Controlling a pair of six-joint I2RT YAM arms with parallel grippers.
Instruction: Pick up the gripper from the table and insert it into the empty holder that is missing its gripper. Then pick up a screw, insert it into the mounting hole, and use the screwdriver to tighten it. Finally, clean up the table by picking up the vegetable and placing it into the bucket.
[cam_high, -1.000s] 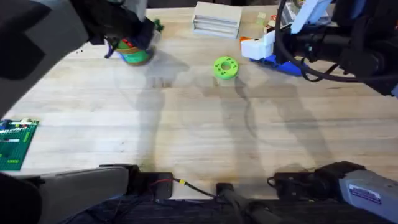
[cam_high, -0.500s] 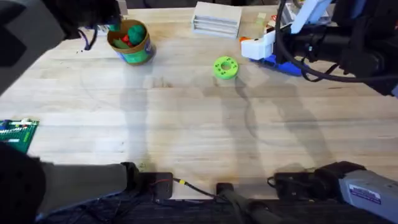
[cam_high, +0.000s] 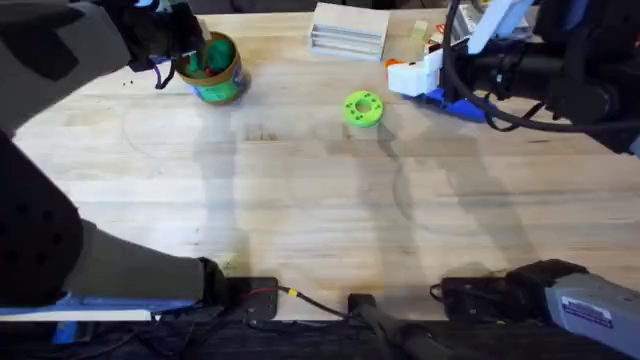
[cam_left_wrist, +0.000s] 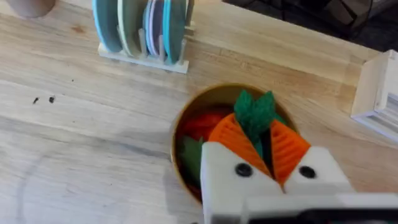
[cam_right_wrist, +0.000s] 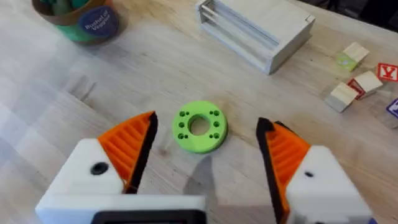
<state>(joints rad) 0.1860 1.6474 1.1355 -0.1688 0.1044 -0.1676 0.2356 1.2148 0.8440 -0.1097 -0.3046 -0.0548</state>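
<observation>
I hold the left gripper (cam_left_wrist: 261, 146) directly over the bucket (cam_left_wrist: 186, 121) so the vegetable (cam_left_wrist: 255, 115) can drop straight in — its jaws are nearly closed, pinching the green sprig between the orange pads, leaves pointing down into the opening. The bucket already contains a red item and another green piece. It stands on the desk (cam_high: 320, 220) near the far left. The right gripper (cam_right_wrist: 202, 146) hovers with jaws wide apart and empty, above the green disc (cam_right_wrist: 199, 126).

Bright, even overhead light; soft arm shadows streak the table (cam_high: 320, 220); the left arm (cam_high: 60, 60) looms dark, blurred at ten o'clock.
</observation>
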